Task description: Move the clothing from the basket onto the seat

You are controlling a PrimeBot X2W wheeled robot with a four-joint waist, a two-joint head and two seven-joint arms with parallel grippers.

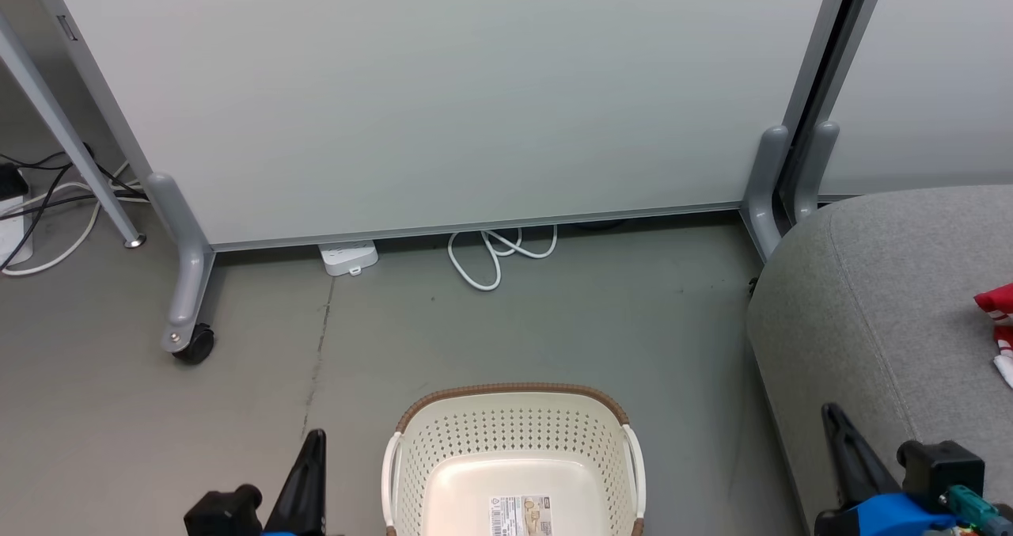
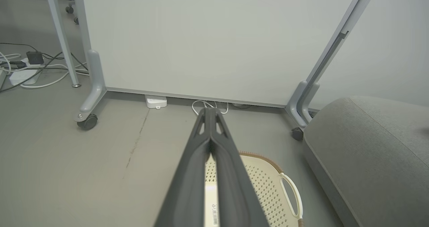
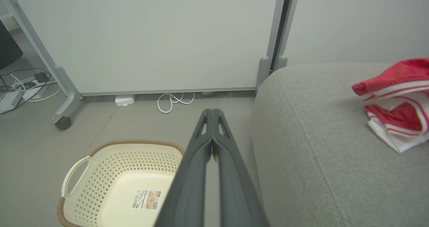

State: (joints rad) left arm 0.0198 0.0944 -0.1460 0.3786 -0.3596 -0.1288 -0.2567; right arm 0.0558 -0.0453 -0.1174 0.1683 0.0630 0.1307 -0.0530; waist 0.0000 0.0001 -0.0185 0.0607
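The cream basket (image 1: 514,449) stands on the floor at the bottom centre, holding nothing but its label sticker (image 3: 146,199). Red clothing with white stripes (image 3: 399,101) lies on the grey seat (image 1: 894,298) at the right; its edge (image 1: 999,314) shows at the head view's right border. My left gripper (image 1: 313,441) is shut and holds nothing, left of the basket. My right gripper (image 1: 831,413) is shut too, with nothing in it, by the seat's front edge. Both wrist views show fingertips pressed together (image 2: 210,110) (image 3: 212,111).
A white partition panel (image 1: 443,93) on grey wheeled legs (image 1: 186,283) stands behind the basket. A white cable (image 1: 495,255) and a power strip (image 1: 348,256) lie at its foot. More cables (image 1: 39,203) and a table leg (image 1: 71,140) are at the far left.
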